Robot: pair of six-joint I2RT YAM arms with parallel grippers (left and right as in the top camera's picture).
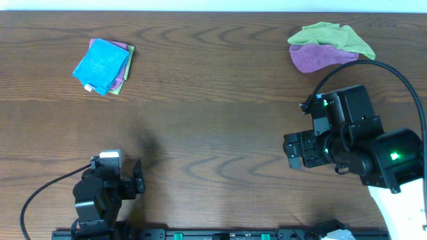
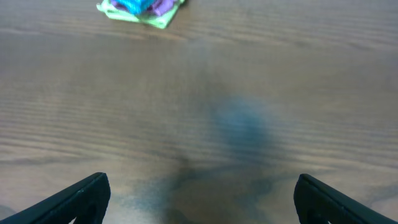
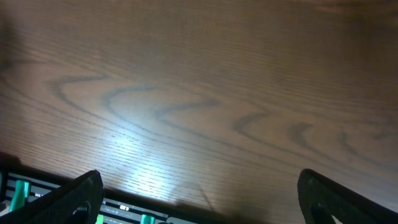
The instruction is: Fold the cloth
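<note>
The sky-blue cloth point(image 1: 101, 64) lies folded on top of a small stack at the table's far left, its white tag at the near corner. It also shows at the top of the left wrist view point(image 2: 134, 5). My left gripper point(image 1: 137, 183) is open and empty near the front left edge, far from the cloth. My right gripper point(image 1: 291, 152) is open and empty at the right, over bare wood. Both wrist views show wide-apart fingertips with nothing between them point(image 2: 201, 193) point(image 3: 202, 193).
Under the blue cloth lie a purple cloth point(image 1: 120, 48) and a lime-green cloth point(image 1: 127, 70). At the far right a crumpled lime-green cloth point(image 1: 333, 35) lies over a purple cloth point(image 1: 319, 57). The table's front rail point(image 3: 37, 190) shows in the right wrist view.
</note>
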